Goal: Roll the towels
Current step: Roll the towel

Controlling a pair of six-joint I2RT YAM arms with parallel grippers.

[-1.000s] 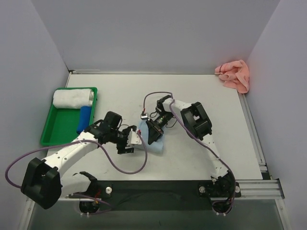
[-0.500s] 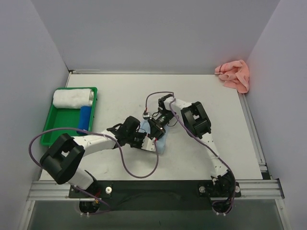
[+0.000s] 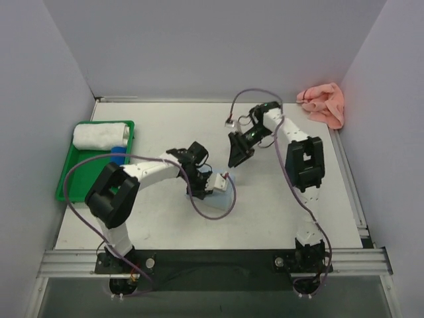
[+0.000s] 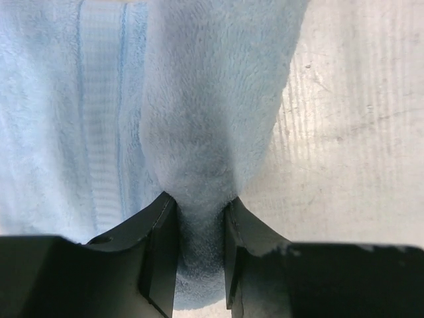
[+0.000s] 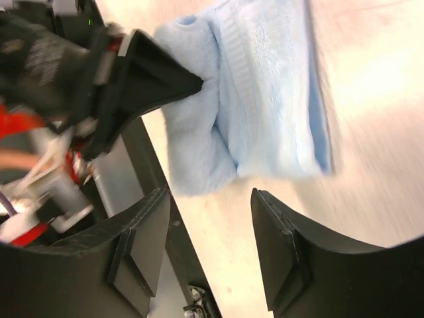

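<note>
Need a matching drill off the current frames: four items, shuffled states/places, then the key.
Items:
1. left tool
2. right tool
3. pink towel
4. white roll

States/places:
A. open, holding nothing
B. crumpled at the table's far right corner
C. lying in the green tray
D. shut on a fold of the light blue towel

Pairs: 1-D, 2-A, 3-B, 4-C
</note>
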